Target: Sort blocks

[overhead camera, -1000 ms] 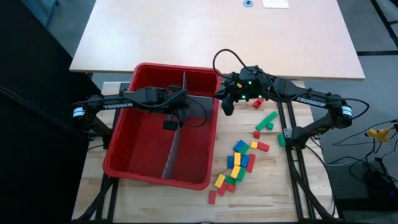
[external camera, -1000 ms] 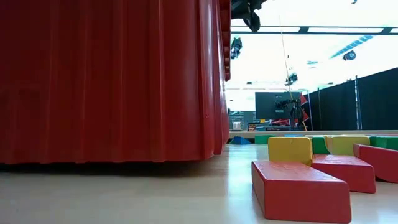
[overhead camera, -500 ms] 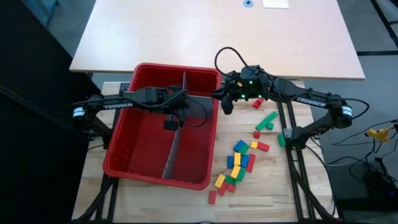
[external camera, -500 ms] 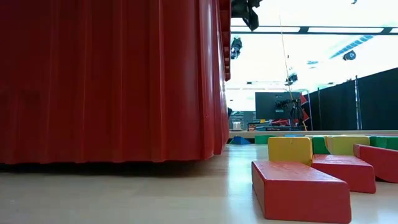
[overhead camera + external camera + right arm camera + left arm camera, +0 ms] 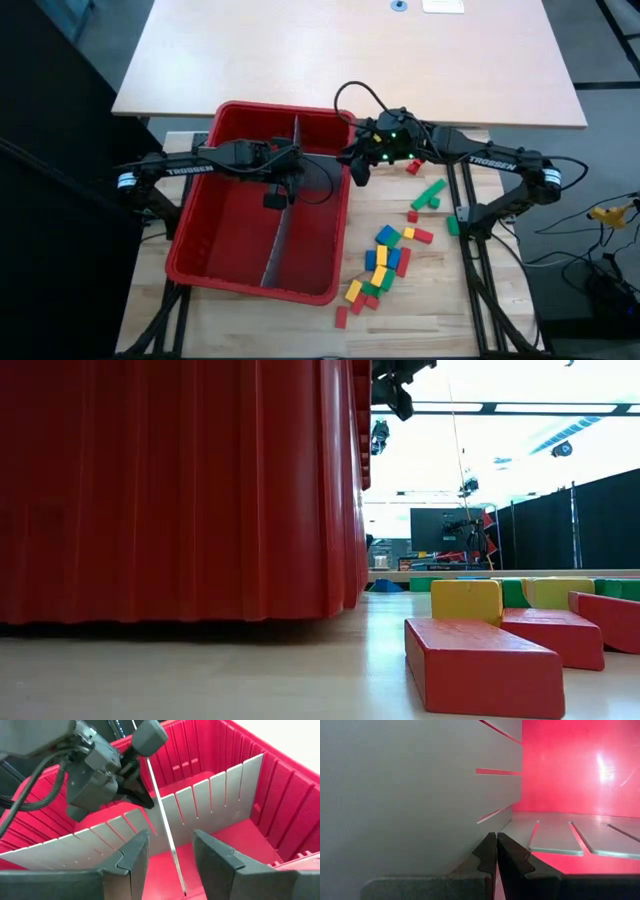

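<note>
Several red, green, blue and yellow blocks lie loose on the table to the right of the red bin; a red one lies nearest in the low view. A grey slotted divider stands in the bin. My left gripper is down inside the bin, shut, right beside that divider, with nothing between its fingers. My right gripper hangs open over the bin's right rim near the far corner, holding nothing. Past it, its wrist view shows the divider's edge and my left gripper. My left gripper has its shut fingertips close against the face of the upright grey divider inside the bin. Whether they touch the panel, I cannot tell.
A second grey slotted panel crosses the bin. Two green blocks and a red one lie near my right arm. A pale table stands beyond the far edge. A cable loops above my right wrist.
My right gripper has gone a little toward the table's left, nearer the bin's right rim, staying open. My left gripper and the blocks have kept still.
</note>
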Motion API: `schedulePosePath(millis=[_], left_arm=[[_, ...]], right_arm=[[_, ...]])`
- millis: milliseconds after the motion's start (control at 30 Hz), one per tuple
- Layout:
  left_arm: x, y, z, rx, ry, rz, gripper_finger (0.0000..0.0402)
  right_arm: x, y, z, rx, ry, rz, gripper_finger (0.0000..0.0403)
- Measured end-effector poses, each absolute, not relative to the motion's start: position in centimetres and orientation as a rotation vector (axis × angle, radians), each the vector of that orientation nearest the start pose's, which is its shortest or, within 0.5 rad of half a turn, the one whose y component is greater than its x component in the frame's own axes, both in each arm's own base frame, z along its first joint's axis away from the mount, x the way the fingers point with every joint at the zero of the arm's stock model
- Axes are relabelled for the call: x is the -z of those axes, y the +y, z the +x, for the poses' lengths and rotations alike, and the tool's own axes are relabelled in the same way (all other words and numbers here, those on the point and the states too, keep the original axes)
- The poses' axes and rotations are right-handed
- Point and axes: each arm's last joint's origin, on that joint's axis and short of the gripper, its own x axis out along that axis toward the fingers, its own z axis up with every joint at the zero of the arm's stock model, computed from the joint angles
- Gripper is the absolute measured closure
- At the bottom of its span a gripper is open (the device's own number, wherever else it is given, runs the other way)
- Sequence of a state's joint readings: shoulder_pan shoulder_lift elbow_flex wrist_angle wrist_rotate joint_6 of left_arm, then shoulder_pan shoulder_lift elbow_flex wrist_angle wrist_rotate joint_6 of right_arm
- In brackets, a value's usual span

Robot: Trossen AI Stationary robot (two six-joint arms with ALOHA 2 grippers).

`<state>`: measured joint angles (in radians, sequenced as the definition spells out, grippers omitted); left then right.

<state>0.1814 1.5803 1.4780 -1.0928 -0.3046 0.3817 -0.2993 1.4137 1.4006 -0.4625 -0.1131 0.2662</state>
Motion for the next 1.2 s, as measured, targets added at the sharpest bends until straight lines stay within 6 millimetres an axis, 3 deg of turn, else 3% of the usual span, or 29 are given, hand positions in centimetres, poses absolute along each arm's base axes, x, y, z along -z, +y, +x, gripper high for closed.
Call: schedulePosePath(millis=[567, 933, 1200], left_arm=[[-31.4, 6.4, 30.1, -0.189, 1.272, 0.403, 0.0402], [-31.4, 6.4, 30.1, -0.189, 1.272, 0.402, 0.0402], [-31.4, 6.4, 30.1, -0.185, 1.271, 0.399, 0.0402]], right_arm=[[-37.5, -8.9, 29.8, 0.242, 0.449, 0.363, 0.0325], [-37.1, -8.9, 30.0, 0.228, 0.462, 0.395, 0.0295], [-35.3, -9.2, 31.5, 0.202, 0.519, 0.420, 0.0294]])
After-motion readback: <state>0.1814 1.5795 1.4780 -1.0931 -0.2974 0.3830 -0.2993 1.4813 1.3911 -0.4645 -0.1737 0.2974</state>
